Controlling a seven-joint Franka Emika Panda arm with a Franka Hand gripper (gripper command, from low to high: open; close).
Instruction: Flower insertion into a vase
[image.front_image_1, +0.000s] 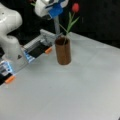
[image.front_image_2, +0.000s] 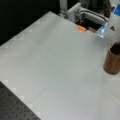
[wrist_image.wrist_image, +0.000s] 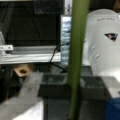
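Flower (image.front_image_1: 70, 22) already stands in the vase (image.front_image_1: 63, 51) near the table's back corner, stem leaning on the rim for support. Gripper (image.front_image_1: 53, 11) hovers above, just beside the stem; it is shut.

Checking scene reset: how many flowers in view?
1. A red flower stands with its stem in the brown vase on the table, leaning toward a front view's right. Gripper sits above-left of it.

A pale grey table (image.front_image_1: 75, 92) carries an aluminium rail (image.front_image_2: 93, 17) with orange tabs (image.front_image_1: 48, 50) along its edge.
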